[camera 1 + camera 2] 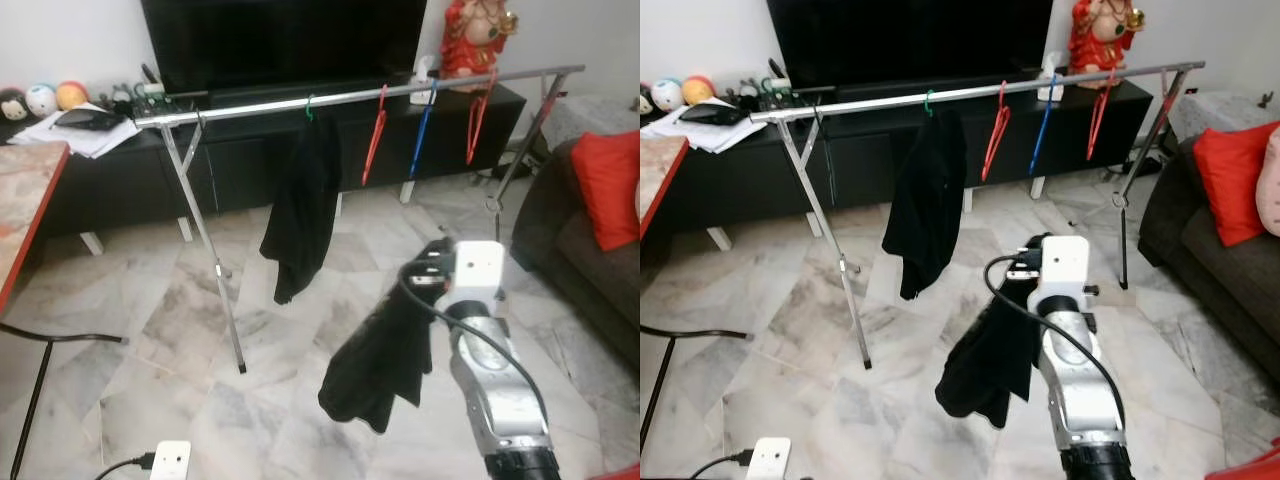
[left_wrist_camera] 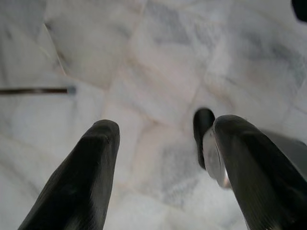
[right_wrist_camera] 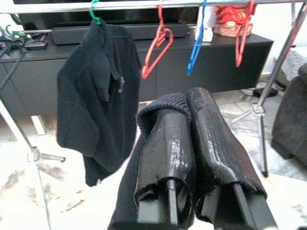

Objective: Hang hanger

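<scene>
A silver clothes rail (image 1: 350,95) spans the room in front of me. On it hang a black garment (image 1: 305,205) on a green hanger (image 1: 310,108), two bare red hangers (image 1: 375,135) and a bare blue hanger (image 1: 424,125). My right gripper (image 1: 425,265) is raised in front of the rail, below the bare hangers and short of them. It is shut on a second black garment (image 1: 380,360) that droops beneath it. The cloth wraps over one finger (image 3: 165,143); any hanger inside it is hidden. My left gripper (image 2: 160,127) is open over the marble floor, holding nothing.
The rail's crossed legs (image 1: 215,270) stand at left and right. Behind it runs a black TV console (image 1: 250,160). A dark sofa with a red cushion (image 1: 610,185) is on the right, and a red-edged table (image 1: 25,200) on the left.
</scene>
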`<state>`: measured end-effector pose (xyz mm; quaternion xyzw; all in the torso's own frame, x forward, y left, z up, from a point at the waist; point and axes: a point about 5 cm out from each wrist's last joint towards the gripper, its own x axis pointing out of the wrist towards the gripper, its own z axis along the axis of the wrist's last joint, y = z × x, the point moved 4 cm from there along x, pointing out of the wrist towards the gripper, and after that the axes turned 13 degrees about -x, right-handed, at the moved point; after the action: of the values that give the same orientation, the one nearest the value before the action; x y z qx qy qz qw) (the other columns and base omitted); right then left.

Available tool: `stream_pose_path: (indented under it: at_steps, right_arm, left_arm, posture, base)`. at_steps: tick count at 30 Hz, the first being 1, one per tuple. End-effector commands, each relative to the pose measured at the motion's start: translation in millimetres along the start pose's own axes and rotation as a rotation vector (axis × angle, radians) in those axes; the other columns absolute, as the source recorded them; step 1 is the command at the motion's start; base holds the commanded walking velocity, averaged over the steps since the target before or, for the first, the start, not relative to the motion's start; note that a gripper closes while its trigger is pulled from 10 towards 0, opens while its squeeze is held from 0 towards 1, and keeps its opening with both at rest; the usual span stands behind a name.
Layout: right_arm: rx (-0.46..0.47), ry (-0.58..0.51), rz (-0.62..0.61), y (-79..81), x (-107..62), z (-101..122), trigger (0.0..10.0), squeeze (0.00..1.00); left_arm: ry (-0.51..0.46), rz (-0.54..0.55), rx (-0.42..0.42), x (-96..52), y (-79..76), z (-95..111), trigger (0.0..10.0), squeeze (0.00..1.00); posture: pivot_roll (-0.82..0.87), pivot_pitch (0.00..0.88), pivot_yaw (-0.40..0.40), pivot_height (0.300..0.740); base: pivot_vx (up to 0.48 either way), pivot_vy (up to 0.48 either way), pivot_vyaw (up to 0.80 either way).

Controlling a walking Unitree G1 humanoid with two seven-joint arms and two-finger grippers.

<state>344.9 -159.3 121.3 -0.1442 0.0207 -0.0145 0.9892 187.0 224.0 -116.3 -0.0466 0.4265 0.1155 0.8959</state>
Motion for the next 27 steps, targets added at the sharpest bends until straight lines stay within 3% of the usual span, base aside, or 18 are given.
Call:
stream_pose_path:
  at_steps: [1,10,27]
  right_arm:
    - [0.001,-0.028,-0.027,-10.7,1.7,7.3,10.0,0.00]
    - [-0.002,-0.023,-0.023,-9.5,1.0,5.8,10.0,0.00]
    - [-0.025,-0.037,-0.012,-6.2,1.4,8.4,10.0,0.00]
  left_arm:
    - [-0.022,0.003,-0.006,0.8,0.1,5.4,10.0,0.00]
    - [-0.029,0.000,0.024,1.5,-1.3,8.2,10.0,0.00]
    - [-0.019,0.003,0.037,0.7,1.4,5.0,10.0,0.00]
  posture:
    - [-0.08,0.000,-0.008,0.740]
    - [-0.08,0.000,-0.003,0.740]
    - [-0.08,0.000,0.002,0.740]
  base:
    - [0.000,0.000,0.00]
    - [0.000,0.000,0.00]
    - [0.000,-0.297,0.00]
